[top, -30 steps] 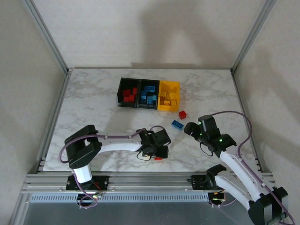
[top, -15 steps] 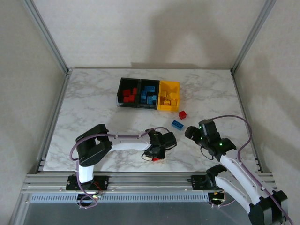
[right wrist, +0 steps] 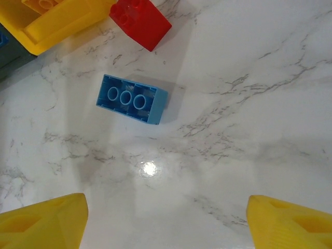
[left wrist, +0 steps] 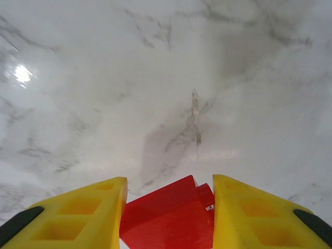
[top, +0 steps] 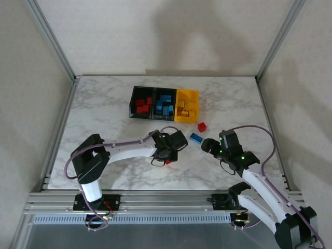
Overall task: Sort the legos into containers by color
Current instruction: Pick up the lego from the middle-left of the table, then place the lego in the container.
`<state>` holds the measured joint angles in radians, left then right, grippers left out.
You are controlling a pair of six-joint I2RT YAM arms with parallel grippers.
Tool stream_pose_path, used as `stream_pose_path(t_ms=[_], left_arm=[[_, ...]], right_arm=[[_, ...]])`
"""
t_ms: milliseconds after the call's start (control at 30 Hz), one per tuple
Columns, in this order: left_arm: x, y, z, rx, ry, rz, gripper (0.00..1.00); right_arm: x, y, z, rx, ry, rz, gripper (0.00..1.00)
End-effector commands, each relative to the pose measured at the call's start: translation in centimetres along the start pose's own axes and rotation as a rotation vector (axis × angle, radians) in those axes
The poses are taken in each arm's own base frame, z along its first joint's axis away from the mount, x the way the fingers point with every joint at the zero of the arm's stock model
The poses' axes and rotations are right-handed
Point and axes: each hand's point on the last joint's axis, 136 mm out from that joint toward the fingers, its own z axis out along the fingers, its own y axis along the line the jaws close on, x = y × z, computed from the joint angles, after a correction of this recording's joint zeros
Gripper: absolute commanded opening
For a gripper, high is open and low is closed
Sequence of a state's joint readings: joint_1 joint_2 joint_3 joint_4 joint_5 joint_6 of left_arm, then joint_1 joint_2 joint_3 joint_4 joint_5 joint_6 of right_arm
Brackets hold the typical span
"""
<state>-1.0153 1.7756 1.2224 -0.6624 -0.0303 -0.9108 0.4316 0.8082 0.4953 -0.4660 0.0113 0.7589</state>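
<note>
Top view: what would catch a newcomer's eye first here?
The left tool is shut on a red brick, centre front. Three bins at the far side hold sorted red, blue and yellow bricks. A blue brick and a loose red brick lie before the open right tool.

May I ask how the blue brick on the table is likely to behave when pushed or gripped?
The blue brick looks like rigid moulded plastic, probably stiff and light. Lying flat, hollow underside up, it likely won't roll or tip. On the glossy marble table, a push would probably slide it.
</note>
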Motion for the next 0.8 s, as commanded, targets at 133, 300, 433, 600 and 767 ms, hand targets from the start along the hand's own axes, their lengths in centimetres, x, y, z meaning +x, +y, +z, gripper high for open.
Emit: stream_pose_path(t_ms=[133, 300, 433, 600, 767], left_arm=[[-3.8, 3.3, -1.0, -0.067, -0.094, -0.021, 0.41], [-8.1, 4.5, -3.1, -0.049, -0.177, -0.088, 0.41], [-12.2, 6.6, -4.1, -0.066, -0.242, -0.140, 0.42], [-18.2, 9.3, -4.8, -0.068, -0.309, -0.229, 0.41], [-24.0, 12.5, -5.1, -0.108, -0.364, -0.301, 0.42]], right_arm=[[-0.8, 1.7, -0.1, -0.061, -0.003, -0.018, 0.80], [-0.6, 3.3, -0.2, -0.144, 0.018, -0.054, 0.80], [-0.5, 4.4, 0.0, -0.185, 0.038, -0.071, 0.80], [-0.5, 5.8, 0.2, -0.218, 0.050, -0.086, 0.80], [-0.2, 6.8, 0.0, -0.224, 0.056, -0.105, 0.79]])
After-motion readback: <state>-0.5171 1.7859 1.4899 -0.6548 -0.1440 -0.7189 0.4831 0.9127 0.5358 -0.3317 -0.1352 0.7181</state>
